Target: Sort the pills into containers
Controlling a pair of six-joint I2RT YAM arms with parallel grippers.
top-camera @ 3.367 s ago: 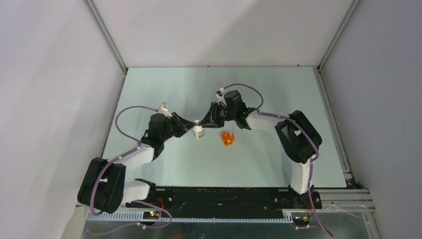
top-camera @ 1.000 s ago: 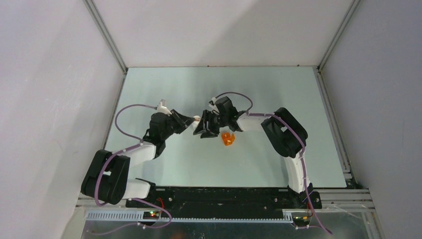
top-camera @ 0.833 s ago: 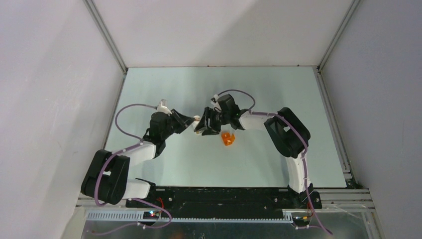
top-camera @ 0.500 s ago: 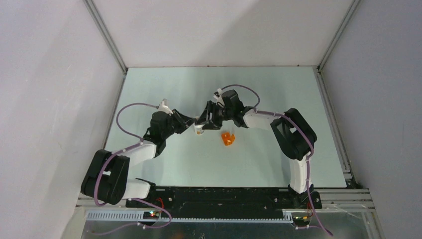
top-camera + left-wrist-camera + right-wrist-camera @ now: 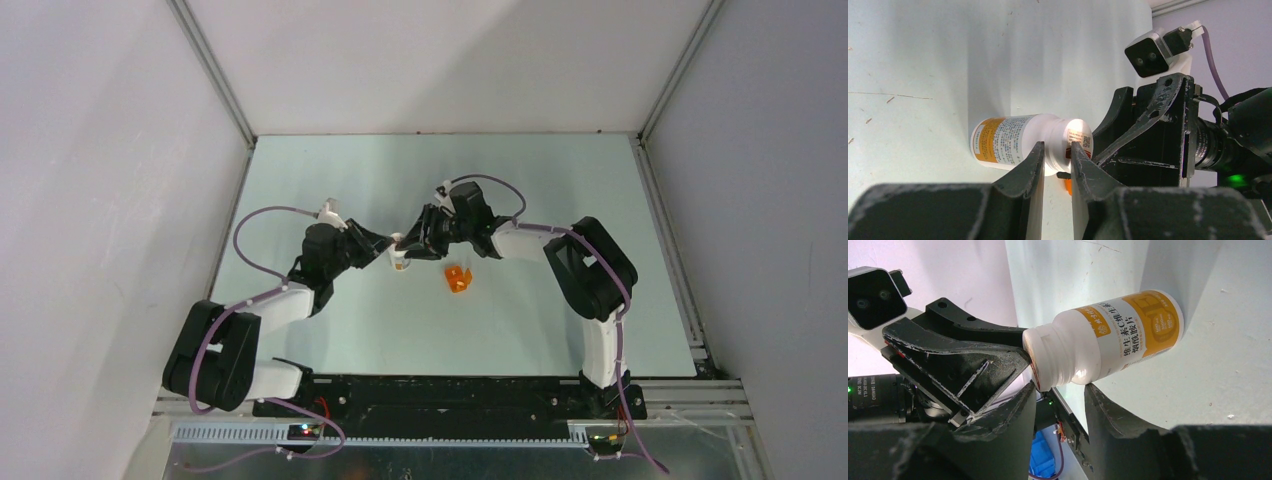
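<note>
The white pill bottle [image 5: 399,262] with its orange and white label sits between both grippers at mid-table. In the left wrist view my left gripper [image 5: 1055,150] is nearly shut at the top end of the bottle [image 5: 1008,140]. My right gripper [image 5: 1060,387] is open, and its fingertips straddle the ribbed neck of the bottle [image 5: 1118,335] from the other side. In the top view the left gripper [image 5: 390,252] and the right gripper [image 5: 412,243] almost meet. The orange cup [image 5: 458,278] stands alone in front of the right gripper. No pills show.
The pale green table [image 5: 520,190] is walled by white panels at the left, back and right. A black rail [image 5: 450,395] with the arm bases runs along the near edge. The right gripper's body [image 5: 1148,130] fills the right of the left wrist view.
The right gripper, which was down over the bottle a second ago, has drawn back up and to the right, so the bottle shows again. The left gripper has stayed at the bottle.
</note>
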